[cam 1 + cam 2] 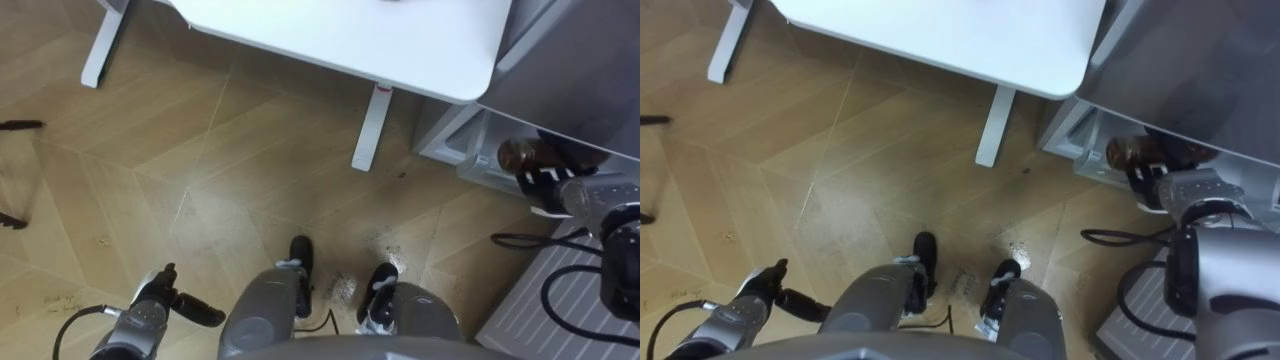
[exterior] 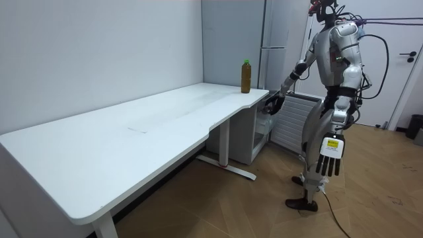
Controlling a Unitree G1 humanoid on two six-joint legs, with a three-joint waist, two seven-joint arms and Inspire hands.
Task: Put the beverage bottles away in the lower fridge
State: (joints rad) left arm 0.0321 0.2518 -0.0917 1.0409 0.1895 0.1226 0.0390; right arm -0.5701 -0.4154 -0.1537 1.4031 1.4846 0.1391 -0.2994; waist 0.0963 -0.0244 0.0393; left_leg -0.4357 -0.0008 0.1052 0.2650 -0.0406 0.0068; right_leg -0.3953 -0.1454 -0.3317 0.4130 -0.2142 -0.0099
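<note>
A brown bottle [image 1: 520, 155] sits at my right hand [image 1: 548, 185], whose fingers are opening to let it go. The bottle is at the mouth of the lower fridge compartment [image 1: 462, 150], low on the grey fridge [image 1: 570, 70] to my right. In the room view this hand [image 2: 272, 102] reaches towards the fridge [image 2: 232, 39] past the table's end. A second bottle [image 2: 246, 76] of amber drink with a green cap stands upright on the white table [image 2: 132, 139] near the fridge. My left hand [image 1: 165, 300] hangs by my side, fingers straight and holding nothing.
The table's corner [image 1: 440, 60] and its white leg [image 1: 370, 130] lie just ahead of me. A ribbed white panel [image 1: 545, 300] stands at my lower right beside the fridge. Wooden floor [image 1: 200, 170] stretches out to my left. I stand beyond the table's end, with the fridge to my right.
</note>
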